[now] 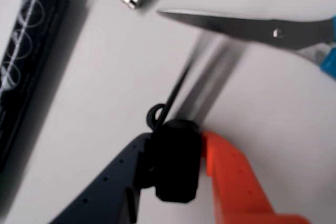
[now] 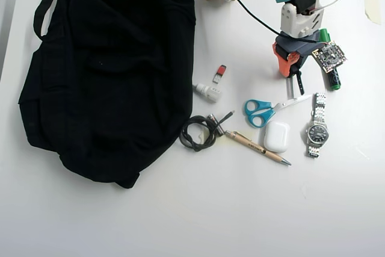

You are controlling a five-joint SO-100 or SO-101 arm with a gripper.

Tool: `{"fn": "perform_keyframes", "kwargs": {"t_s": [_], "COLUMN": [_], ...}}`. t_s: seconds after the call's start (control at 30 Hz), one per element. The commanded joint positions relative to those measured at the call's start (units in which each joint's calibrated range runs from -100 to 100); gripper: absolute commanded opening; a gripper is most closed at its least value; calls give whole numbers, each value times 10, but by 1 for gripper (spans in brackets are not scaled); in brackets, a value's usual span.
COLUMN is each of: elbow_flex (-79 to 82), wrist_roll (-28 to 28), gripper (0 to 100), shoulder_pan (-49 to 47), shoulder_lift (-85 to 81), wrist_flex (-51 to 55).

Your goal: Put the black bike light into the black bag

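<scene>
In the wrist view my gripper (image 1: 176, 150) is shut on the black bike light (image 1: 177, 166), between a dark blue finger (image 1: 121, 177) and an orange finger (image 1: 231, 182). Its thin strap (image 1: 176, 90) sticks out past the fingertips, and its red lens is hidden. A shadow on the table suggests the light is held above it. In the overhead view the gripper (image 2: 290, 67) is at the upper right with the strap (image 2: 299, 82) showing below it. The black bag (image 2: 108, 70) lies on the left side of the table, well apart from the gripper.
Near the gripper lie a green-capped black marker (image 1: 29, 66), blue-handled scissors (image 2: 264, 111) and a steel watch (image 2: 317, 130). Between gripper and bag are a USB stick (image 2: 221, 73), a white adapter (image 2: 207, 92), a coiled cable (image 2: 201, 132), a pen (image 2: 258, 147) and a white earbud case (image 2: 277, 136).
</scene>
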Motion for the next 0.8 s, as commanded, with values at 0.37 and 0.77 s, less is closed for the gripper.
{"fn": "perform_keyframes", "kwargs": {"t_s": [0.37,0.77], "elbow_flex": [-14,-80], "wrist_roll": [-1,32], "gripper": [2,2], "shoulder_pan": [5,37], "shoulder_lift": [-3,-18], "wrist_flex": [-12,94]}}
